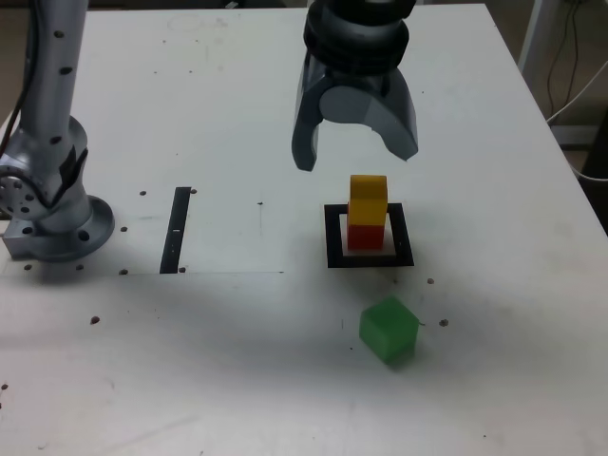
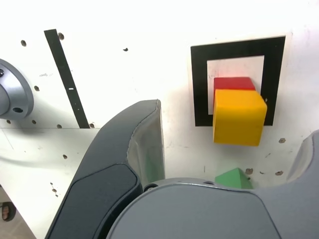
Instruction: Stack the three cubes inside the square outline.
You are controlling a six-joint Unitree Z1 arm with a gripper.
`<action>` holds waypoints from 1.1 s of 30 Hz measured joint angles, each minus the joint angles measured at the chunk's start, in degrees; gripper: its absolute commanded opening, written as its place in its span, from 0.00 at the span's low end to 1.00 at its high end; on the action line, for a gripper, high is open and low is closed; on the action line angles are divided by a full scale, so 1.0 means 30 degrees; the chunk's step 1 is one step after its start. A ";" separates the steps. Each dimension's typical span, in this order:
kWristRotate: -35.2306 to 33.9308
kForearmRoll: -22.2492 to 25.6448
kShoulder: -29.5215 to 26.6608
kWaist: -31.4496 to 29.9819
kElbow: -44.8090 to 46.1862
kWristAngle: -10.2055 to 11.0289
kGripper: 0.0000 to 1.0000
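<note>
Yellow cube (image 1: 368,198) sits on the red cube (image 1: 365,235) inside the square outline (image 1: 335,237); my jaws hang spread and empty just above them. Green cube (image 1: 389,329) lies apart on the bench (image 1: 237,361).

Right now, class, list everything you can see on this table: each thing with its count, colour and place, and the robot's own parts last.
Yellow cube: one, yellow, on top of the red cube.
Red cube: one, red, inside the square outline.
Green cube: one, green, on the table nearer the camera than the outline, apart from the stack.
Square outline: one, black frame, white centre, exterior view's right of middle.
Black strip: one, black, exterior view's left of the outline.
Table: one, white.
Arm base: one, grey, exterior view's left.
Gripper: one, grey, open above the stack.
</note>
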 measured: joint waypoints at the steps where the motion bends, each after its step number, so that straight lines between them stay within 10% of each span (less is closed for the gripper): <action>1: -0.0064 0.0000 0.0000 -0.0169 0.0000 0.0000 1.00; 33: -0.2946 0.0854 0.4021 -0.6224 -0.4784 -0.1383 1.00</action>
